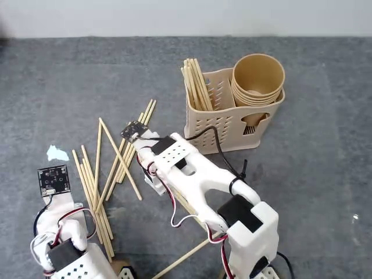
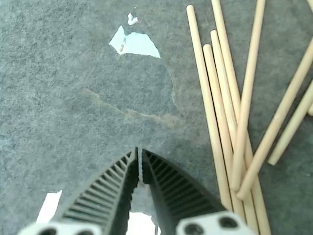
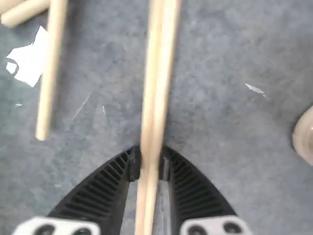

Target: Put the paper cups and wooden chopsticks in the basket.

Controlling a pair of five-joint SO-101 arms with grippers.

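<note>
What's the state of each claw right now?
Left claw: closed, empty.
Right claw: closed on wooden chopsticks.

One slotted basket (image 1: pixel 221 125) stands at the upper right of the frame. It holds a single nested stack of paper cups (image 1: pixel 258 72). I make out about five rims, though they crowd too close for a sure count. Some five wooden chopsticks (image 1: pixel 196 81) stand in its other compartment. Roughly a dozen loose chopsticks (image 1: pixel 87 180) lie at centre left. There are two arms, the left arm (image 1: pixel 64 250) at lower left and the right arm (image 1: pixel 197 174) at lower centre. One pale paper scrap (image 1: pixel 57 153) lies at left.
</note>
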